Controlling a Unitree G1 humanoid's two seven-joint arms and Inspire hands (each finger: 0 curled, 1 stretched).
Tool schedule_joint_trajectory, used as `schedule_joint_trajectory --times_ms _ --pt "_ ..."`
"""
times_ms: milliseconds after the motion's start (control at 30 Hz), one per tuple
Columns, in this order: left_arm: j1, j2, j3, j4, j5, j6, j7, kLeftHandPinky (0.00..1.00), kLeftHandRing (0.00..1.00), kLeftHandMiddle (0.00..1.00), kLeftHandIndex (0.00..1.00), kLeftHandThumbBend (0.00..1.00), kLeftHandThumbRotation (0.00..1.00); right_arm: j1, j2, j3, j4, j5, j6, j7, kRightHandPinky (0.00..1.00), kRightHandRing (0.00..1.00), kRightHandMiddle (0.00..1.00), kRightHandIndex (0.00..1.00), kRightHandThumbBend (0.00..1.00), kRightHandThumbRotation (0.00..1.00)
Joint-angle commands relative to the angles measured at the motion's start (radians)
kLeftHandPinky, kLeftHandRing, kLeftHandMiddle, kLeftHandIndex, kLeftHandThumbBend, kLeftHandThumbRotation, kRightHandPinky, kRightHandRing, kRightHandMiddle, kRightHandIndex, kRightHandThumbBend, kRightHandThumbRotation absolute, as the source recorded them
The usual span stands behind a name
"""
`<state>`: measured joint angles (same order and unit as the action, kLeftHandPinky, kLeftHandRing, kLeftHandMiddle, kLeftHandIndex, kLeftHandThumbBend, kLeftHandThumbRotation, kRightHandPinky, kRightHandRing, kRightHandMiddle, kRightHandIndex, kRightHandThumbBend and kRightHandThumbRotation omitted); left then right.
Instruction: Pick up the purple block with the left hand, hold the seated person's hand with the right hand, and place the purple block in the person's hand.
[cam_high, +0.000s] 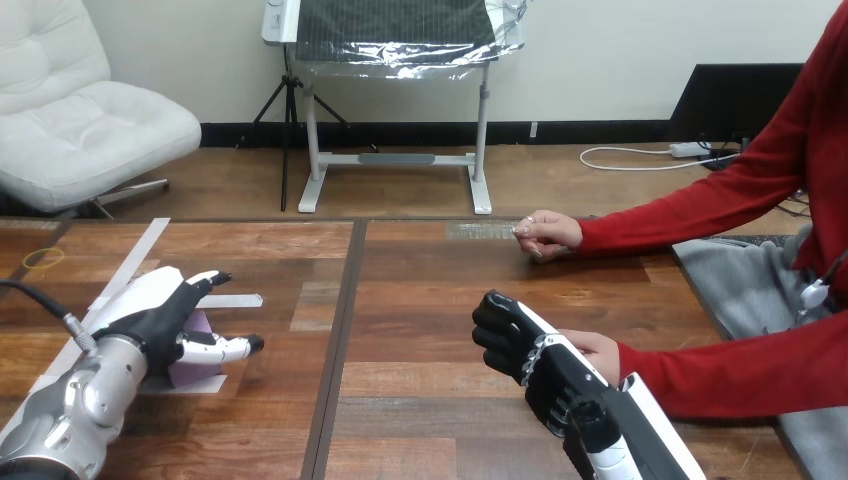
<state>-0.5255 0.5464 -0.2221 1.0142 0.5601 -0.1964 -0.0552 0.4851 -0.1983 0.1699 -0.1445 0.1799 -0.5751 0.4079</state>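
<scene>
1 purple block (192, 370), wood desk (430, 300) w/ white tape strips (140, 250). Over it left robot hand (160, 315) spread wide; right robot hand (525, 350) beside person's near hand (598, 352), grip can't tell.

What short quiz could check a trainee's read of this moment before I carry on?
1. True or false: the purple block lies by the right robot hand.
2. Which is right beside the right robot hand? A) a cup B) the person's near hand C) a bowl
3. What does the person's far hand rest on?
Key: 1 false, it lies at the left robot hand; 2 B; 3 the table.
</scene>
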Motion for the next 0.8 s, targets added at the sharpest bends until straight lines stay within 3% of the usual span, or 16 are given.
schedule_joint_trajectory --times_ms 0,467,767 --pt "-0.088 0.043 -0.005 -0.021 -0.002 0.018 -0.011 0.88 0.92 0.94 0.93 0.68 0.41 -0.059 0.007 -0.015 -0.018 0.018 -0.013 0.001 0.94 0.93 0.93 0.93 0.71 1.00" --pt "-0.092 0.042 -0.017 -0.055 0.019 0.115 -0.033 0.78 0.91 0.93 0.93 0.72 0.48 -0.062 0.006 -0.017 -0.019 0.021 -0.011 0.004 0.94 0.93 0.93 0.93 0.71 1.00" --pt "-0.098 0.034 -0.028 -0.066 0.036 0.171 -0.014 0.72 0.87 0.89 0.88 0.76 0.32 -0.064 0.006 -0.016 -0.020 0.024 -0.011 0.008 0.94 0.93 0.93 0.93 0.71 1.00"
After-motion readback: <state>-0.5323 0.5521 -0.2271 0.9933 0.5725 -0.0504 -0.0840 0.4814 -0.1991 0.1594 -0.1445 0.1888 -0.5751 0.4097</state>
